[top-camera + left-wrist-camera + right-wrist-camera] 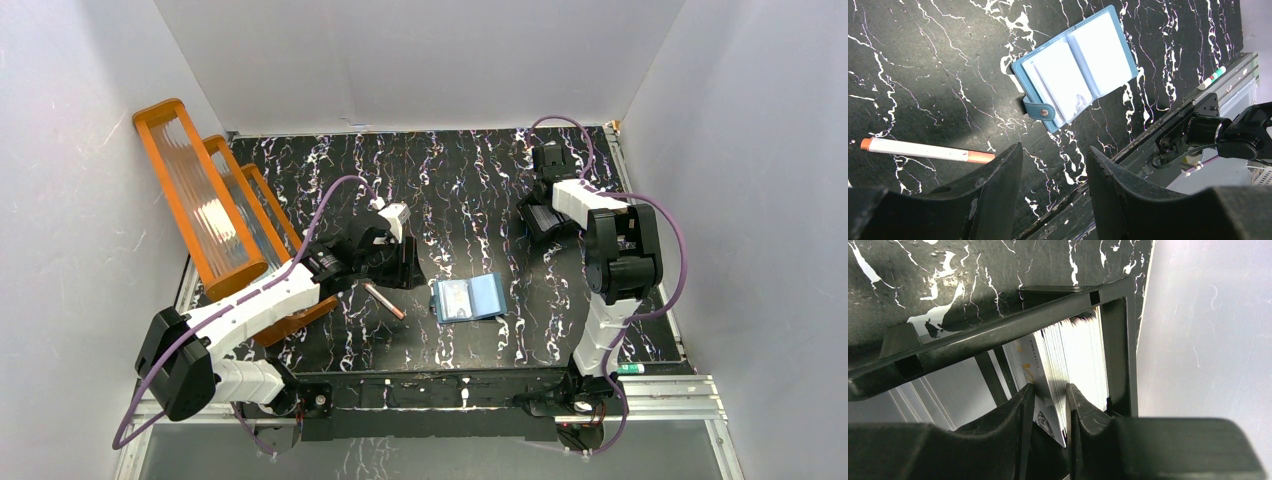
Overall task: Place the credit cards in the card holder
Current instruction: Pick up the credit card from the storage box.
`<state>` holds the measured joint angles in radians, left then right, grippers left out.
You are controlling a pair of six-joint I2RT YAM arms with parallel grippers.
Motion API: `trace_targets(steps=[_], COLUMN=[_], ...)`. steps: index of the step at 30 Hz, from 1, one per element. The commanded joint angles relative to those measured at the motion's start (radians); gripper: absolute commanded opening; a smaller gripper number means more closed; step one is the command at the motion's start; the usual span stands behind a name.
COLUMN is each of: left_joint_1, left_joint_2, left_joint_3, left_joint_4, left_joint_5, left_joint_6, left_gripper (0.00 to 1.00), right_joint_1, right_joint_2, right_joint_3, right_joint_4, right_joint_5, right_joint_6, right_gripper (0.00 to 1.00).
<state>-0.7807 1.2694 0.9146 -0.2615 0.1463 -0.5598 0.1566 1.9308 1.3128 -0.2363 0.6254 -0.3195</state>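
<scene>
The right gripper (1050,400), at the far right of the table (450,180), has its two fingers drawn close on a few credit cards (1078,350) at the front of a stack, one finger on the outer face and the other wedged in among the cards. The stack stands on edge, packed tight in the end compartment of a black tray (998,332), hard against the tray's wall. The cards show mostly as thin pale edges. The front one is white with some grey print, too small to read.

The card holder (1083,55) lies well apart from that gripper, nearer and to the left, about midway between the two arms and flat on the black, white-veined tabletop. It is open like a book, with a teal cover rim framing light-blue pages of clear pockets. A teal snap tab (1040,111) with a small round stud juts from one side. No lettering can be made out on it.

The left gripper (1055,170) hangs over the table to the holder's left, fingers partly open and holding nothing. A white pen (923,149) with orange-brown ends lies below it, on the side away from the holder, touching neither. A big orange ribbed rack (205,200) leans at the far left edge.
</scene>
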Motion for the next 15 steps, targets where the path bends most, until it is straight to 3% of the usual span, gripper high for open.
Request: trace_targets(steps=[1, 15], left_joint_1=[0.005, 0.005], left_joint_2=[-0.002, -0.001], left_joint_3=[0.038, 0.042], left_joint_4=[0.003, 0.005], left_joint_5=[0.018, 0.024], left_joint_6=[0.004, 0.000], left_gripper=[0.48, 0.48], right_joint_1=[-0.006, -0.006], right_joint_2=[-0.047, -0.063], right_joint_3=[0.029, 0.055], right_joint_4=[0.027, 0.012], right_joint_5=[0.014, 0.030], right_joint_6=[0.001, 0.005], right_gripper=[0.35, 0.31])
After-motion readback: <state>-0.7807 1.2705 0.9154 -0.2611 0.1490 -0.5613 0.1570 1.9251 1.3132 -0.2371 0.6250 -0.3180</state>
